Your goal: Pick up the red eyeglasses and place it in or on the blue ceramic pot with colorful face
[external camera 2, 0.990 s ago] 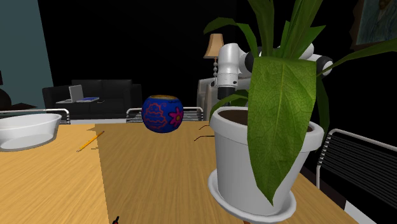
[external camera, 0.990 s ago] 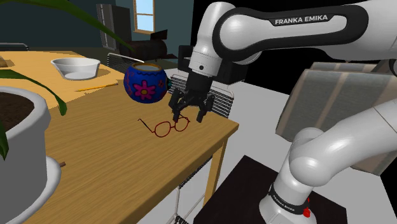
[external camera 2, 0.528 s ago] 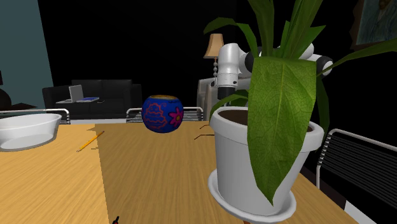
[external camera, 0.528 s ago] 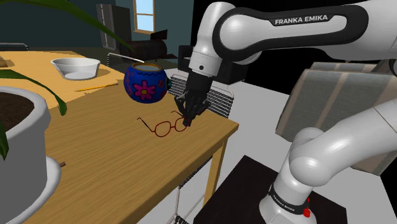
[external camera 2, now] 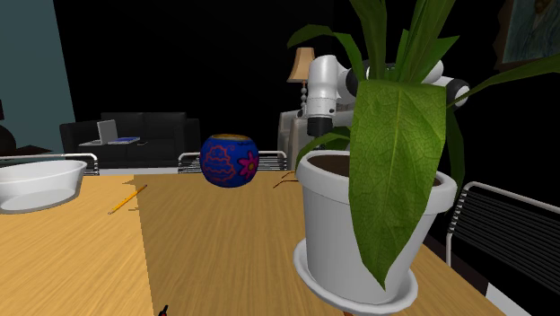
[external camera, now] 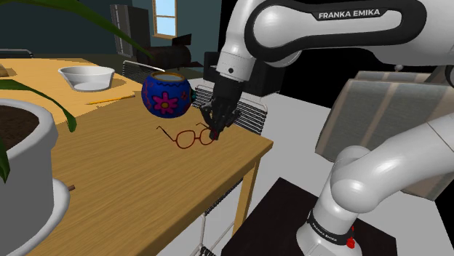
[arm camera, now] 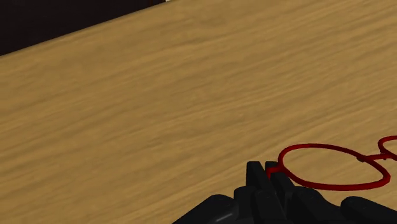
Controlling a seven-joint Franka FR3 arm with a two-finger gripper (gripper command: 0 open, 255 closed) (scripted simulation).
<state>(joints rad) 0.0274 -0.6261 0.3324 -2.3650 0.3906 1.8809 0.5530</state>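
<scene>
The red wire-framed eyeglasses [external camera: 189, 137] hang just above the wooden table [external camera: 131, 182] near its edge, clasped at one lens end by my black gripper [external camera: 215, 134]. In the wrist view the fingers [arm camera: 259, 181] meet on the red rim [arm camera: 321, 147], so the gripper is shut on the eyeglasses. The blue round pot [external camera: 166, 94], painted with a pink flower and with its mouth facing up, stands just beyond the glasses toward the shoulder view's left. In the second exterior view the pot [external camera 2: 230, 160] stands at the table's far end, and the arm [external camera 2: 321, 94] rises behind the plant.
A big white plant pot [external camera: 25, 167] with long green leaves fills the near corner and blocks much of the second exterior view [external camera 2: 368, 224]. A white bowl [external camera: 86, 76] and a pencil [external camera: 109, 98] lie farther back. The table edge [external camera: 251, 156] runs close below the gripper.
The fingers closed on the glasses' frame. Since then the gripper has risen a little and the glasses have come up off the table with it.
</scene>
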